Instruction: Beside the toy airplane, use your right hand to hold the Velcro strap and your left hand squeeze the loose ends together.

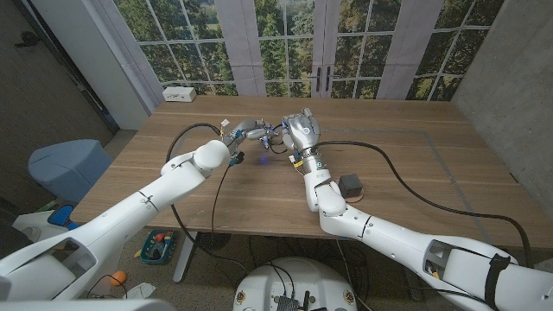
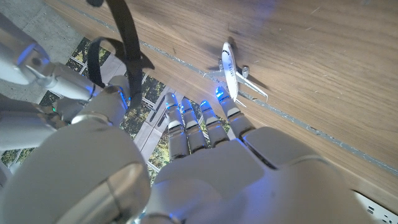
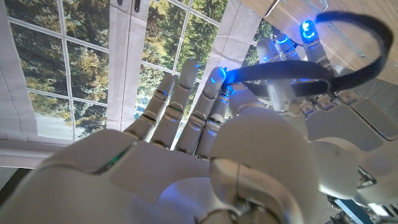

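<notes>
Both hands meet over the middle of the table's far half. My right hand point(image 1: 300, 131) holds the black Velcro strap point(image 3: 351, 53), which curves out in a loop from between its fingers point(image 3: 217, 81). My left hand point(image 1: 248, 132) comes in against it from the left. Its thumb point(image 2: 115, 93) presses on the strap point(image 2: 127, 46) while its other fingers point(image 2: 196, 121) stay stretched out. The small white toy airplane point(image 2: 234, 73) lies on the wood just beyond the left hand's fingertips. The strap's ends are hidden among the fingers.
A white power strip point(image 1: 179, 92) lies at the table's back left corner. A small black box point(image 1: 350, 184) sits by my right forearm. Black cables point(image 1: 415, 183) cross the right half of the table point(image 1: 415, 130).
</notes>
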`<state>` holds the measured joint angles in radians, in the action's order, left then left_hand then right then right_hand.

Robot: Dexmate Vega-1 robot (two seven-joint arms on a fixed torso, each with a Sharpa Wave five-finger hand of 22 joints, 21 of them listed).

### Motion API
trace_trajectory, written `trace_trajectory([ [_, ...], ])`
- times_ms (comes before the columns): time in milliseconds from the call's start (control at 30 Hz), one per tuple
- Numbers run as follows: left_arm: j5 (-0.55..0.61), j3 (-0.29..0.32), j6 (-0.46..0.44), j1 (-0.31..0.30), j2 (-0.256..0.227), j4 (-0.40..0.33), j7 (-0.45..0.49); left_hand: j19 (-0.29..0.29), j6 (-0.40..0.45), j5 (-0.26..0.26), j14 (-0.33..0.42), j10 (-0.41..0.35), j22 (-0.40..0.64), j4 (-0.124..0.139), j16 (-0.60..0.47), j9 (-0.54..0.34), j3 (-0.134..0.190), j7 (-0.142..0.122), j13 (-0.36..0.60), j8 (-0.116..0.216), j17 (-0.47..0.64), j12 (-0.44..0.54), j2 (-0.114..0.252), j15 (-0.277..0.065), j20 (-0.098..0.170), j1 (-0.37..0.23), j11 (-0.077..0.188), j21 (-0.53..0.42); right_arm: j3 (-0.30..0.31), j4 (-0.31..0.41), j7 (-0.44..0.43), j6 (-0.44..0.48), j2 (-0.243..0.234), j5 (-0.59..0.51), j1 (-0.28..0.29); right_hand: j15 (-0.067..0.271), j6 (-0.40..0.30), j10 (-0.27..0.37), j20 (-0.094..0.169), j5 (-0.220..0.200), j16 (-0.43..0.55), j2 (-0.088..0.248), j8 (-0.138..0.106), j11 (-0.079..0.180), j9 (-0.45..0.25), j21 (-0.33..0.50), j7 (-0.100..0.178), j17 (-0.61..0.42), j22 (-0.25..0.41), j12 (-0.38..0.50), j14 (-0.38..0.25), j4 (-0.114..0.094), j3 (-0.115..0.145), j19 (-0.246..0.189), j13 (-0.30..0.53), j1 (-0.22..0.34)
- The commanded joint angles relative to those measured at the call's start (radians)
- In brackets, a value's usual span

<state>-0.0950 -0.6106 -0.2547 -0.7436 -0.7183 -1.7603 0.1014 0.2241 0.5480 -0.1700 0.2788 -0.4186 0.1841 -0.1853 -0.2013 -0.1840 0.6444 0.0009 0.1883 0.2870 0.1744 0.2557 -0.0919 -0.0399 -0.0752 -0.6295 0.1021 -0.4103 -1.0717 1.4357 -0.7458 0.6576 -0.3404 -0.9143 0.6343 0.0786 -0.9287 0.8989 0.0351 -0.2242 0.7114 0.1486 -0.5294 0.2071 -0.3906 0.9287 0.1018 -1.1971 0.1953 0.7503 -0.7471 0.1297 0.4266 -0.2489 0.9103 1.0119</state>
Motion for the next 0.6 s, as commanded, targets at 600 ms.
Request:
trace_trajectory([
  [600, 0.027, -0.009, -0.052, -0.013, 0.006, -0.055, 0.020, 0.065, 0.163, -0.009, 0.167, -0.244, 0.014, 0.085, -0.050, 0.003, -0.036, 0.017, 0.010, -0.024, 0.016, 0.044, 0.265, -0.054, -0.005, -0.004, 0.016, -0.017, 0.006, 0.038, 0.012, -0.011, -0.035, -0.036, 0.023, 0.142, -0.026, 0.015, 0.032, -0.004, -0.006, -0.008, -0.002, -0.001, -0.003, 0.019, -0.006, -0.013, 0.002, -0.012, -0.012, 0.008, 0.001, 0.015, 0.002, 0.004],
])
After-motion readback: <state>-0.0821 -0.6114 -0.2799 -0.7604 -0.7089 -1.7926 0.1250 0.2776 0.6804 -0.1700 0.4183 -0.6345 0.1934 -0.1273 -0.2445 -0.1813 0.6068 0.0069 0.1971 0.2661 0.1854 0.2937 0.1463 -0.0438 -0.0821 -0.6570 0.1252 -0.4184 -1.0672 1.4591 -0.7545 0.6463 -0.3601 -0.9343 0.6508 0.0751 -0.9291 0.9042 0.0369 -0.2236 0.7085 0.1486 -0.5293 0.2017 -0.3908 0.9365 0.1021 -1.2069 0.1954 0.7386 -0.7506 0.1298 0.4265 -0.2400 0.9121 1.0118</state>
